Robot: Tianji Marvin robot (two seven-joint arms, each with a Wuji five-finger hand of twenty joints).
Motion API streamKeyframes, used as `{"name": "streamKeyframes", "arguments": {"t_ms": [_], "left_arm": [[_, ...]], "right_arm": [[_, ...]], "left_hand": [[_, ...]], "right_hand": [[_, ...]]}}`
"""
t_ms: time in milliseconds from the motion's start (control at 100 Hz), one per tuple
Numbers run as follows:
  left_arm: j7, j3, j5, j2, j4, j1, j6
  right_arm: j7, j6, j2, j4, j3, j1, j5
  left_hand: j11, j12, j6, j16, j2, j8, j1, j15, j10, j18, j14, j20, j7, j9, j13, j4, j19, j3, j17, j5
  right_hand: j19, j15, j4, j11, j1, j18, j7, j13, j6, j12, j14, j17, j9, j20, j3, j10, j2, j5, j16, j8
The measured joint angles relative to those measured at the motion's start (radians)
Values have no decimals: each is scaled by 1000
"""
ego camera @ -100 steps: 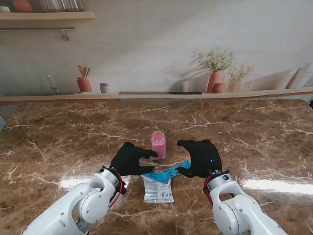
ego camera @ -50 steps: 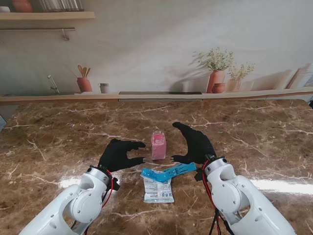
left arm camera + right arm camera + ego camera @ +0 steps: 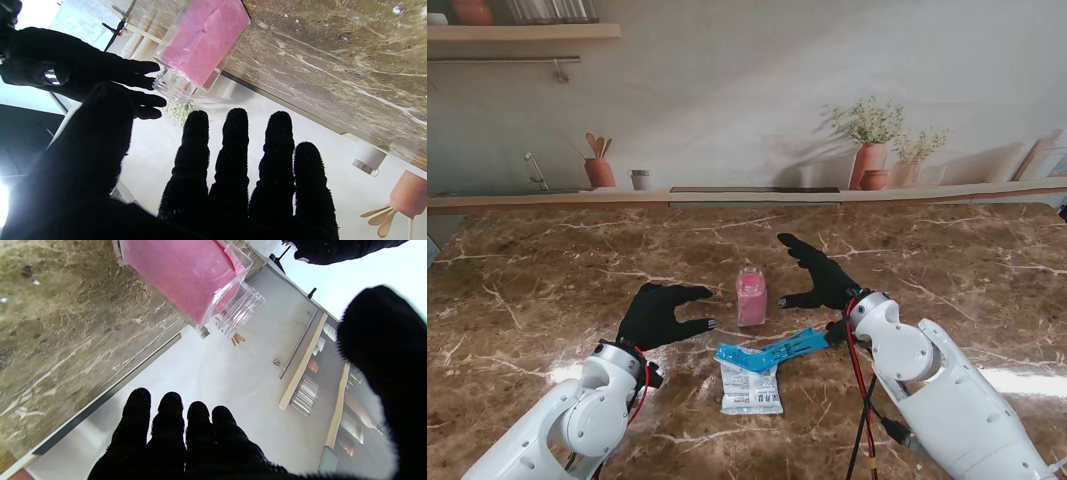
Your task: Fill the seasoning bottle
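Our left hand [image 3: 659, 315] sits just to the left of the seasoning bottle [image 3: 751, 296], fingers spread and holding nothing; our right hand [image 3: 820, 273] is equally empty and splayed on the bottle's right, a little farther from us; neither touches the glass. The bottle stands upright near the middle of the marble table [image 3: 547, 290], its long axis vertical and its mouth pointing straight up; the wrist views show a creased pink sheet inside it reaching nearly to the clear threaded neck [image 3: 240, 311], and no cap is visible on it. Nearer to us lies the white refill pouch [image 3: 750, 387], flat, with a blue strip [image 3: 772, 351] across its top end, running at a slant toward our right wrist. We judge the filling itself not yet begun, given that only the pink sheet shows inside, so the step in hand looks like bringing our right hand in to grasp the bottle. To do that well we should close the right hand around the body of the glass; keep the fingers from brushing the open neck; and mind that the right forearm, close to the blue strip, does not drag the pouch into the bottle's base and tip it.
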Motion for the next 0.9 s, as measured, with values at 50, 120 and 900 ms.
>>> {"name": "streamKeyframes", "arguments": {"t_ms": [50,120,900], "left_arm": [[0,0,0,0,0,0,3],[2,-1,-1,0,0,2,6],[-4,-26,1,1,-1,23,25]], "right_arm": [[18,-12,0,31,-16,26,18],[43,-25,0,74,-39,61,31],[254,-139,-56,501,-294,364,325]], "left_hand": [[0,0,0,-4,11,0,0,0,0,0,0,0,0,0,0,0,0,0,0,0],[0,-1,0,-6,11,0,0,0,0,0,0,-1,0,0,0,0,0,0,0,0],[-6,-2,0,-19,11,0,0,-11,0,-1,0,-2,0,-14,-12,10,-1,-13,-11,0]], "right_hand": [[-9,0,0,0,0,0,0,-12,0,0,-2,-9,0,0,2,0,-10,0,0,-9],[-10,0,0,0,0,0,0,-12,0,0,-4,-15,0,0,2,0,-21,0,0,-11],[-34,27,0,-14,15,27,-14,-76,-4,65,-5,-96,-11,142,13,0,-53,1,68,-438]]}}
